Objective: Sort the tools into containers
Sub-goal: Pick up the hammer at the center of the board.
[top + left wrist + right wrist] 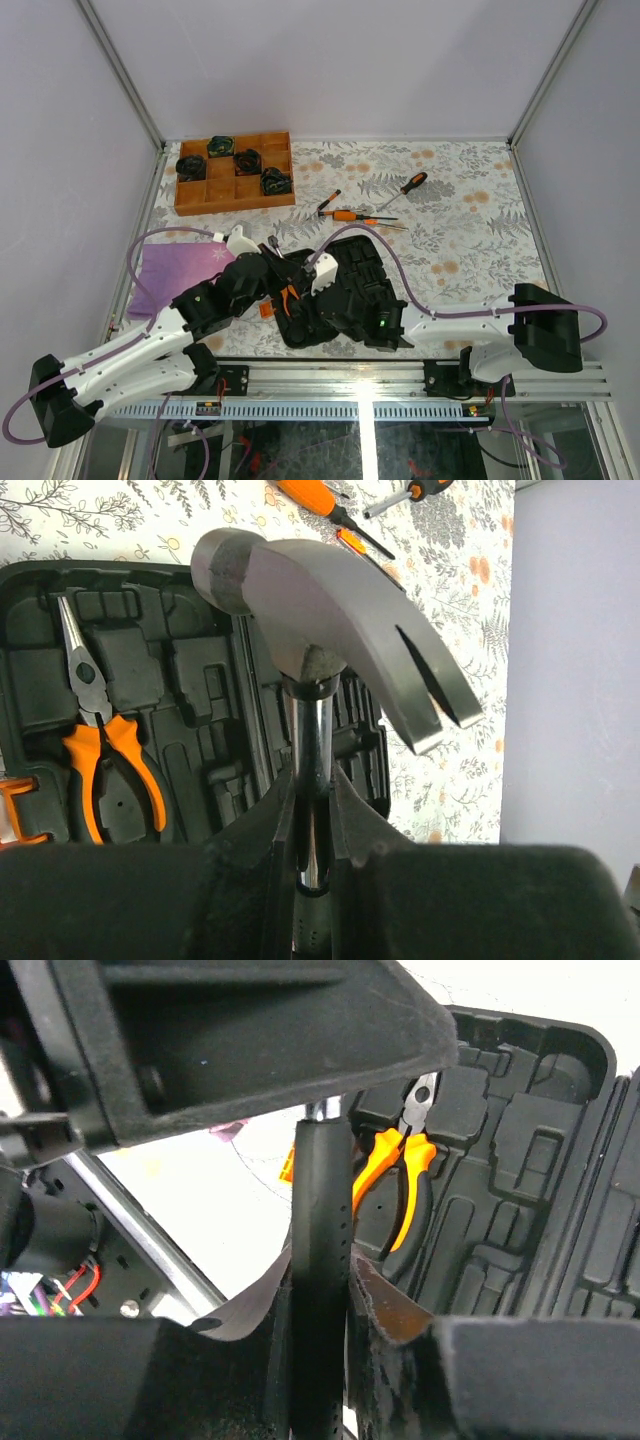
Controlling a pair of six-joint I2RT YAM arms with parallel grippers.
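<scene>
Four screwdrivers [346, 214], one hammer [330, 600], one pliers [100, 740], one case [360, 280].

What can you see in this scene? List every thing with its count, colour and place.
tool case: one, black, open, centre
pliers: one, orange-handled, seated in the case
hammer: one, steel head, black handle, held above the case
screwdrivers: at least three, orange and black handles, loose beyond the case
wooden tray: one, brown, far left
dark round items: four, in tray compartments
cloth: one, purple, left of the case
left gripper: shut on hammer's neck
right gripper: closed on hammer's handle
</scene>
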